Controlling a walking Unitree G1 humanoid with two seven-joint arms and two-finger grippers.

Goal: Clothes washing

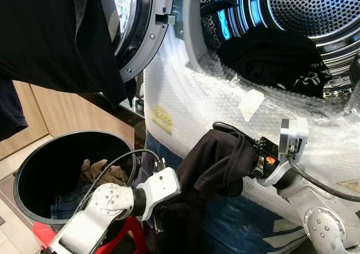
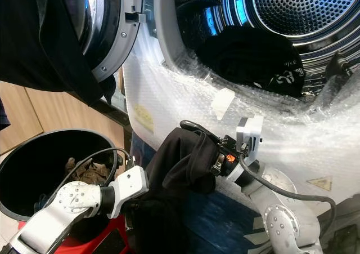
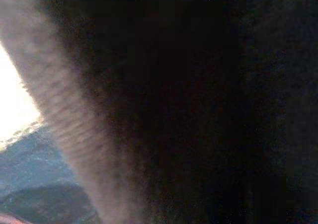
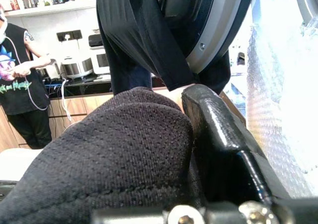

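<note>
Washing machine (image 1: 185,102), front wrapped in bubble film, door open; dark clothes already lying in the drum (image 1: 304,17). Black basket (image 1: 34,169) below on the robot's left, a few items inside. Dark garment (image 1: 216,164) hangs between both arms below the drum opening. Right gripper (image 1: 239,138) clamped on a bunched fold. Left gripper (image 1: 160,217) buried in cloth; finger state cannot be told. Judgement: soft, light, limp; trailing end will sag, so hold bunched folds.

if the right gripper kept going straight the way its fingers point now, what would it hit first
Probably the open washer door with dark clothing draped over it. The right gripper, shut on the dark garment, points up and left toward it, though depth is unclear.
</note>
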